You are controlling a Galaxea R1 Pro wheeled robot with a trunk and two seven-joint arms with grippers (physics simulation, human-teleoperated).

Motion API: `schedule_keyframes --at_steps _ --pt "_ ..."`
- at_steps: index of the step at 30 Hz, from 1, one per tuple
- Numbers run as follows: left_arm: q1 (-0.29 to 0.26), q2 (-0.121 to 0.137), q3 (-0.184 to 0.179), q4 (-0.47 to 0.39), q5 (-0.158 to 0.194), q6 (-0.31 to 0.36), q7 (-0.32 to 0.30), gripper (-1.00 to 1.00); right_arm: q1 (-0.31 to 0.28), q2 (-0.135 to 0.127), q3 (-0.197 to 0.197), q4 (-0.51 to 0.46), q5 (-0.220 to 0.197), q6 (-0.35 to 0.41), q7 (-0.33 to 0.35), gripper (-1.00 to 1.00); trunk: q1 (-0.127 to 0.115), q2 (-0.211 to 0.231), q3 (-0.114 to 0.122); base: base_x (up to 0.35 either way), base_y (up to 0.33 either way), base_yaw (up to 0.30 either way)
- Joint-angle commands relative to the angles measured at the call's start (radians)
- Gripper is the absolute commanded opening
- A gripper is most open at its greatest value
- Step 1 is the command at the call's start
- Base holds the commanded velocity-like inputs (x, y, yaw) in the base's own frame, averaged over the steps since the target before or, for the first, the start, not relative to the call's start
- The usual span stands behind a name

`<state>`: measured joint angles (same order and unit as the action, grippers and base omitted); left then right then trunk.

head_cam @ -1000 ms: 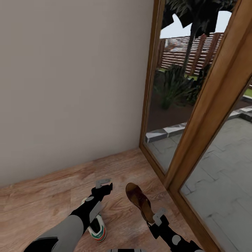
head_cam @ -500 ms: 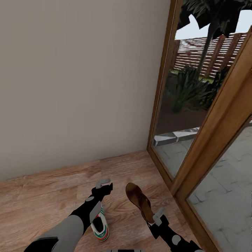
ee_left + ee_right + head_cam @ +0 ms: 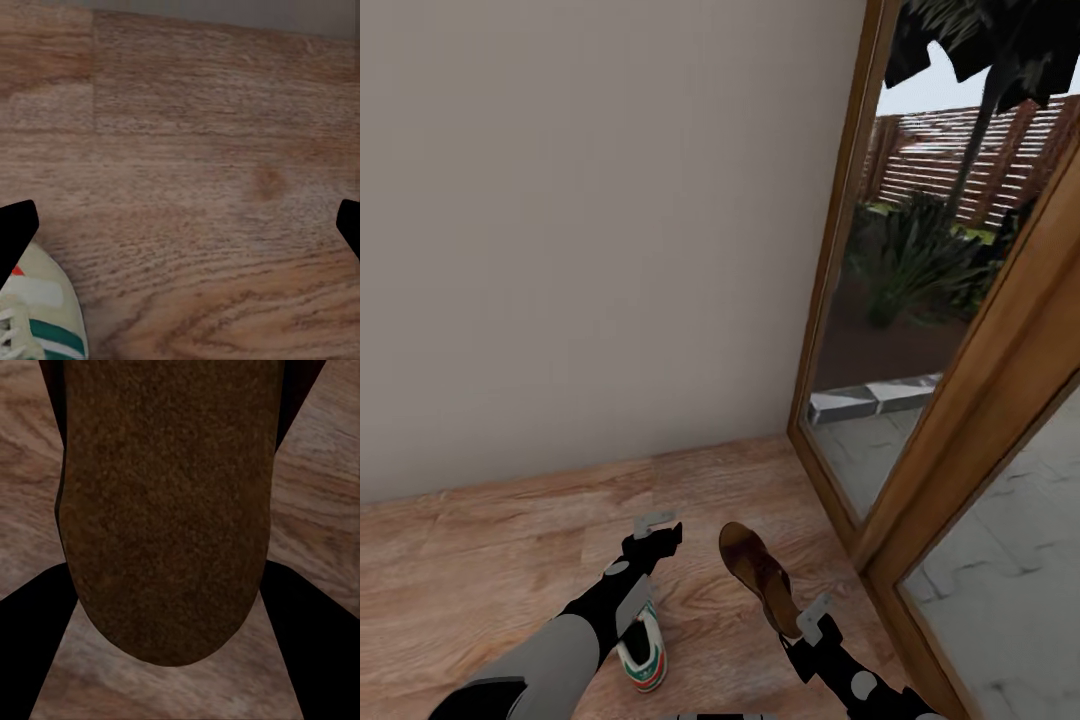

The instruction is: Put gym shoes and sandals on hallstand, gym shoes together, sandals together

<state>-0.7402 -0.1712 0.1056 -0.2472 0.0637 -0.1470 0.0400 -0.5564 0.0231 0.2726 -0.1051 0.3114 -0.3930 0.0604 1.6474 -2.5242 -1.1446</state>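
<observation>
Head view shows us carrying a flat brown leather sandal (image 3: 758,577) in our right gripper (image 3: 806,622), the heel end held at the fingers and the toe pointing away over the light brown wood-plank floor (image 3: 490,560). From the right wrist view, the sandal's dark insole (image 3: 166,510) sits between the two black fingers (image 3: 34,630), which pinch it from both sides. Our left gripper (image 3: 653,525) hangs over bare planks; in the left wrist view its dark fingertips (image 3: 16,225) stand far apart at either edge, spread with nothing between them. Just beneath our left forearm lies a white low-top gym shoe with teal-green stripes (image 3: 642,655), resting on the floor; the left wrist view catches its toe and laces (image 3: 41,315).

Compared with the earlier head pictures, the whole scene has slid: the wooden door frame (image 3: 840,330) and the glazed panel with the garden behind it now sit further right, and more of the plain beige wall (image 3: 590,230) faces us. We judge this to be our own base or head turning, not the things moving. Both arms keep their same places in the picture, and the sandal stays clamped as before. The gym shoe has drifted a little under the forearm, consistent with that turn.

We read this as one sandal secured and in transit, with the gym shoe not yet collected and no rack before us.
</observation>
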Motion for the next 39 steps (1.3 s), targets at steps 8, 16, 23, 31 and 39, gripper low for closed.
schedule_keyframes --at_steps 8,16,23,31,39 --pt "-0.001 -0.001 0.002 0.002 0.006 -0.004 0.000 1.00 0.000 0.000 -0.001 0.001 0.001 -0.003 0.002 -1.00 0.000 0.000 0.003 0.000 -0.060 0.222" --pt "-0.001 -0.001 0.002 0.002 0.006 -0.003 0.000 1.00 0.000 -0.001 -0.001 0.001 0.001 -0.003 0.002 -1.00 0.000 0.000 0.003 0.000 -0.142 0.064" --pt "-0.001 -0.002 0.002 0.002 0.007 -0.004 0.000 1.00 0.000 -0.001 -0.001 0.001 0.001 -0.003 0.002 -1.00 0.000 0.000 0.003 0.000 -0.020 0.247" --pt "-0.001 -0.002 0.002 0.002 0.007 -0.003 0.000 1.00 0.000 0.000 -0.001 0.001 0.001 -0.003 0.002 -1.00 0.000 0.000 0.003 0.050 -0.229 0.109" --pt "-0.001 -0.002 0.002 0.002 0.007 -0.004 0.000 1.00 0.000 -0.001 -0.001 0.001 0.001 -0.003 0.002 -1.00 0.000 0.000 0.006 0.016 -0.080 0.186"
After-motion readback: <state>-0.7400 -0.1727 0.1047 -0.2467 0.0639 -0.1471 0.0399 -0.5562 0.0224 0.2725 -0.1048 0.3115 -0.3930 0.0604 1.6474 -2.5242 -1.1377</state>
